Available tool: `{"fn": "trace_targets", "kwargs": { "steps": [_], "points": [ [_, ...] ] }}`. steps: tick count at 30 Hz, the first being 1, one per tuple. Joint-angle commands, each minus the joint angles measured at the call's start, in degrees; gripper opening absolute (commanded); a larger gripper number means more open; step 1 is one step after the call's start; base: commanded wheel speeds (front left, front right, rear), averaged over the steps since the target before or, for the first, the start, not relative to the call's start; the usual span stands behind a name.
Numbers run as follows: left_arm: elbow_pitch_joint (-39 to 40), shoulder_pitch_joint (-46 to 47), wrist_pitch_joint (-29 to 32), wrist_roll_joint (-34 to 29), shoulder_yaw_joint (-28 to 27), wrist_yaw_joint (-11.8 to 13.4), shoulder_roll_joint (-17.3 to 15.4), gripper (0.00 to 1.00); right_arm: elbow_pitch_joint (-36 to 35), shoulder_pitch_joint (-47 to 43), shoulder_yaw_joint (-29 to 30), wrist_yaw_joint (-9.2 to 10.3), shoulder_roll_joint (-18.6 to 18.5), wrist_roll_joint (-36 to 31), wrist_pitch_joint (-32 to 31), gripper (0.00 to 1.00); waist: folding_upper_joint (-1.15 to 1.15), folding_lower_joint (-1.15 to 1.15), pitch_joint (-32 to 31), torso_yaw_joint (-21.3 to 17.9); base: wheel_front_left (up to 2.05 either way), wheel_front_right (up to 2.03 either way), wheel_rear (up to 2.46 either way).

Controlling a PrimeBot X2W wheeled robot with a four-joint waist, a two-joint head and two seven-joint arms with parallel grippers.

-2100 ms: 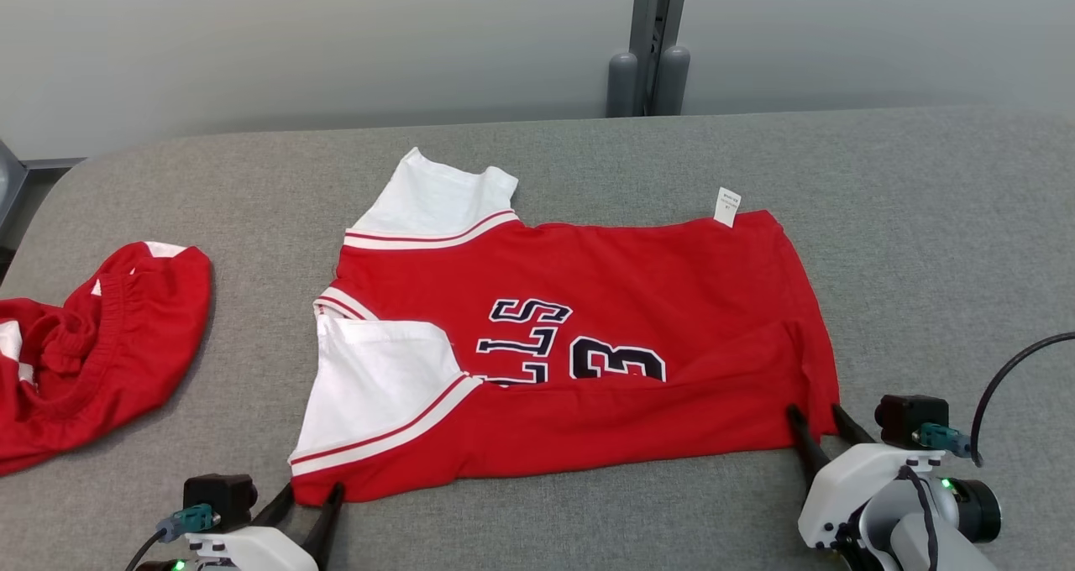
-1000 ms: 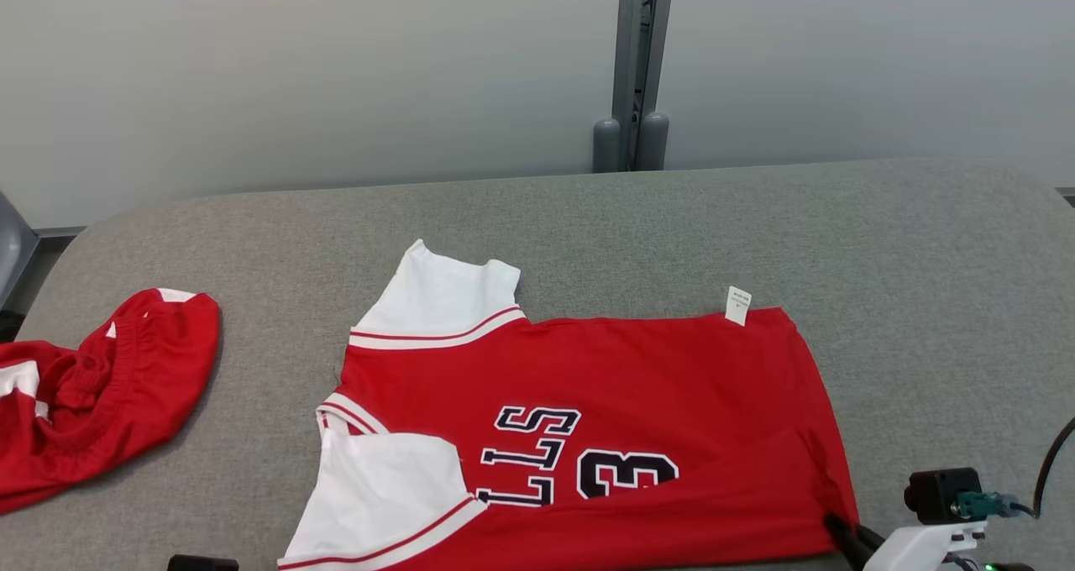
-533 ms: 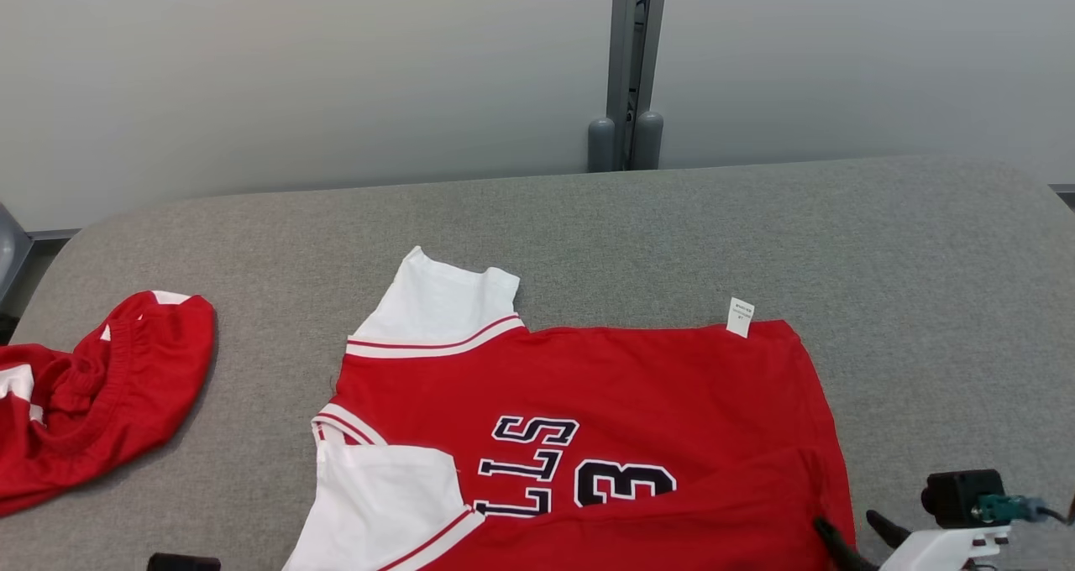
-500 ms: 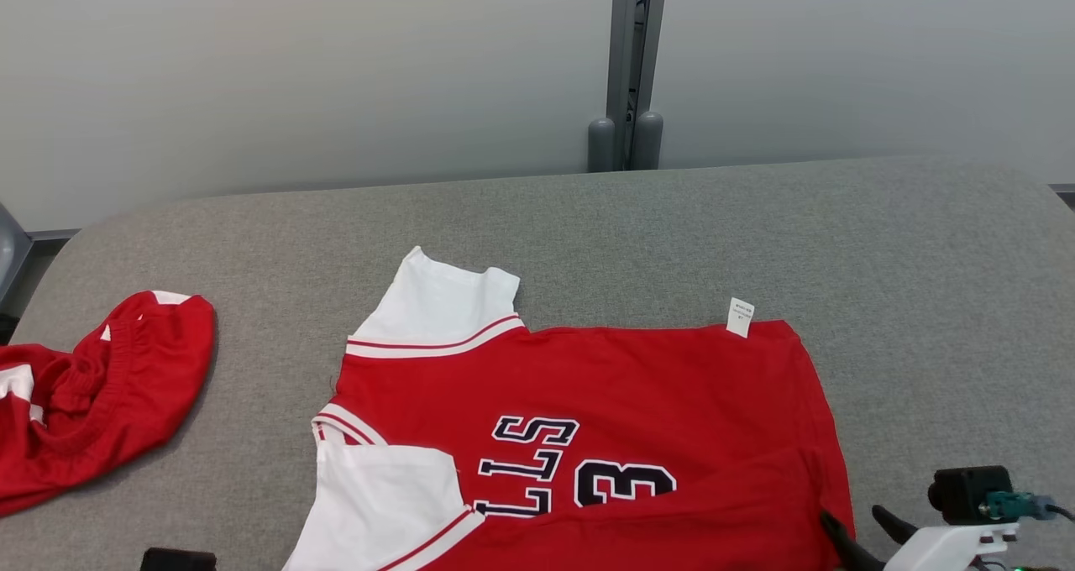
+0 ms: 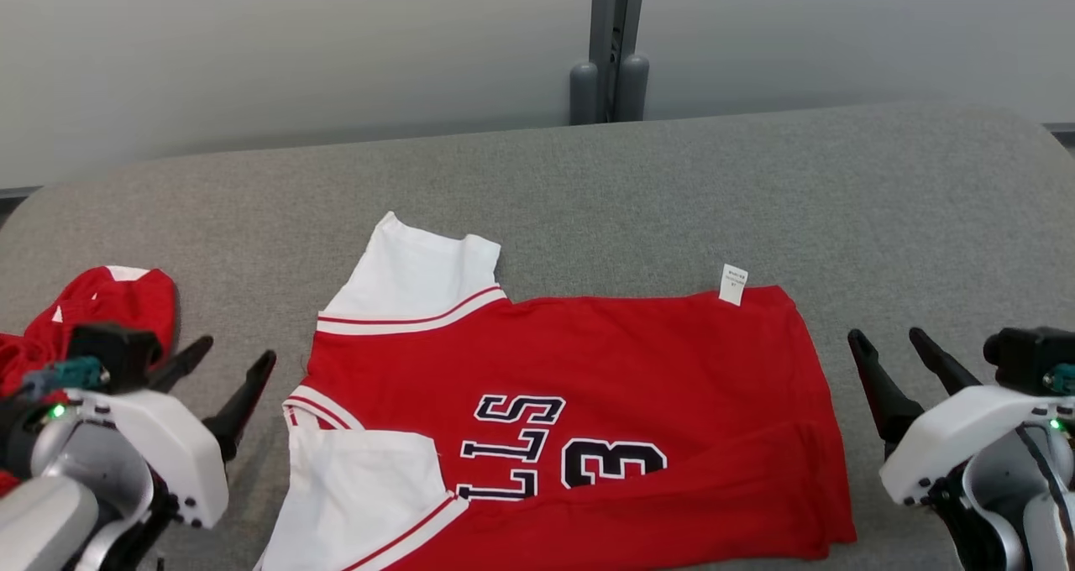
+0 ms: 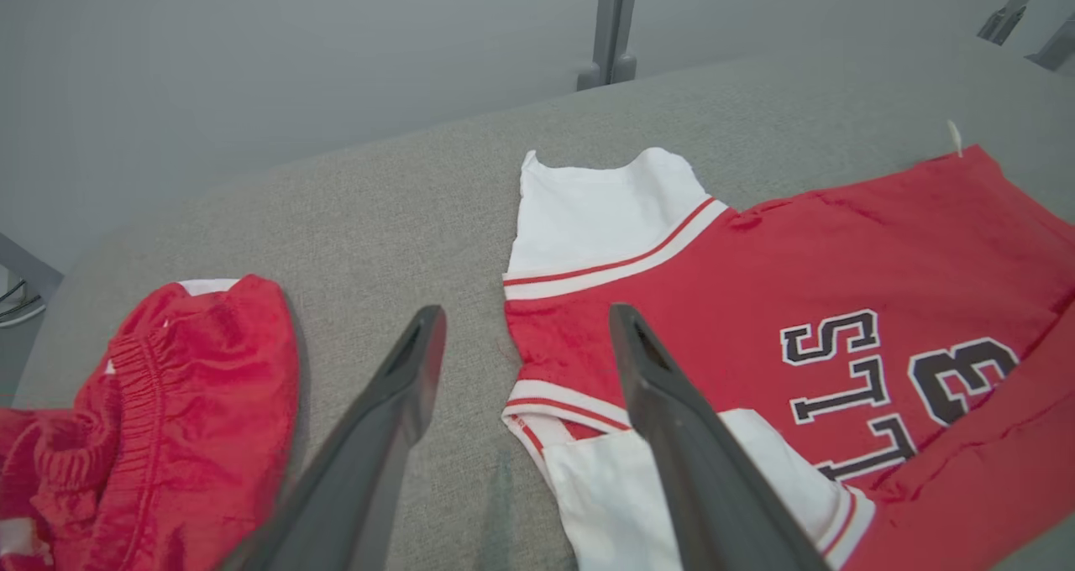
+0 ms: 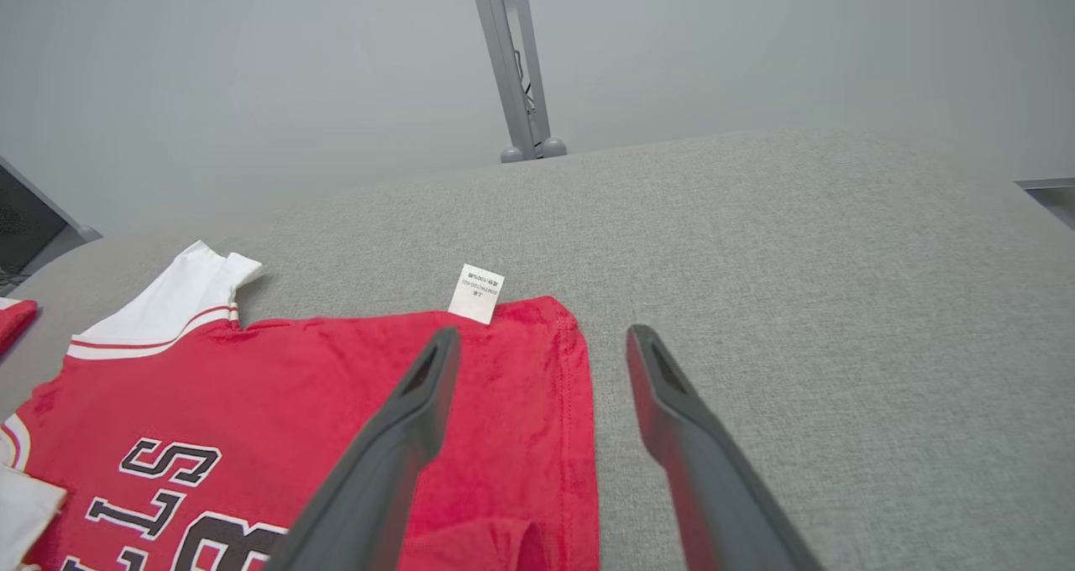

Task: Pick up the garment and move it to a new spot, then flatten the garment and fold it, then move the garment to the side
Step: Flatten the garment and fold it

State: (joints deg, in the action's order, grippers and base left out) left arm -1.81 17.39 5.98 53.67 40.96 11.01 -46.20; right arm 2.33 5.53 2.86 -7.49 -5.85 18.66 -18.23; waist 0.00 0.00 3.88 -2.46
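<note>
The red garment [image 5: 605,361] lies spread across the middle of the grey tabletop [image 5: 756,185], close to its front edge. Its collar end points toward the left edge and its hem toward the right, and the strip nearest the front edge looks doubled over the printed number. The left gripper [image 5: 237,351] hangs just off the collar end and the right gripper [image 5: 883,334] just off the hem, both with fingers spread wide, holding nothing and clear of the cloth. The step in hand looks like the next lengthwise fold. To do it well, each gripper should probably reach for the far long edge, the left at the far white sleeve [image 5: 420,269] and the right at the hem corner by the small white label [image 5: 733,284]. They should pinch every layer there, lift together with the cloth taut between them, and lay that edge level onto the near one. The loose red shorts [image 5: 117,298] by the left edge sit close to the left arm and could snag.
</note>
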Motion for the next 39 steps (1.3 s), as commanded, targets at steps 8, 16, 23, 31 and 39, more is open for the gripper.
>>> {"fn": "trace_targets", "kwargs": {
  "steps": [8,16,23,31,39],
  "points": [
    [-11.65,18.39,8.63,1.77,0.65,-11.84,4.09,1.00,13.52,15.02,-0.09,-0.01,0.67,-1.50,1.58,1.00,0.00,0.00,9.03,-2.61,0.00,0.00,0.00],
    [-21.62,31.27,16.46,2.82,3.05,-17.66,7.13,1.00,26.23,26.58,-4.47,-0.01,1.09,-0.02,-0.37,1.00,0.00,0.00,15.36,-4.07,0.00,0.00,0.00],
    [-24.41,38.47,20.63,3.45,6.27,-18.49,6.86,1.00,32.10,32.50,-8.65,-0.01,1.58,2.54,0.30,1.00,0.00,0.00,19.61,-5.02,0.00,0.00,0.00],
    [-25.12,44.25,21.41,8.43,10.66,-18.49,5.47,1.00,37.50,37.18,-14.28,-0.01,2.53,5.38,2.22,1.00,0.00,0.00,23.29,-6.94,0.00,0.00,0.00],
    [-28.59,47.84,19.62,10.71,14.59,-18.50,5.30,1.00,41.62,39.35,-18.80,0.00,3.06,7.93,3.65,0.74,0.00,0.00,25.11,-8.53,0.00,0.00,0.00]
  ]
}}
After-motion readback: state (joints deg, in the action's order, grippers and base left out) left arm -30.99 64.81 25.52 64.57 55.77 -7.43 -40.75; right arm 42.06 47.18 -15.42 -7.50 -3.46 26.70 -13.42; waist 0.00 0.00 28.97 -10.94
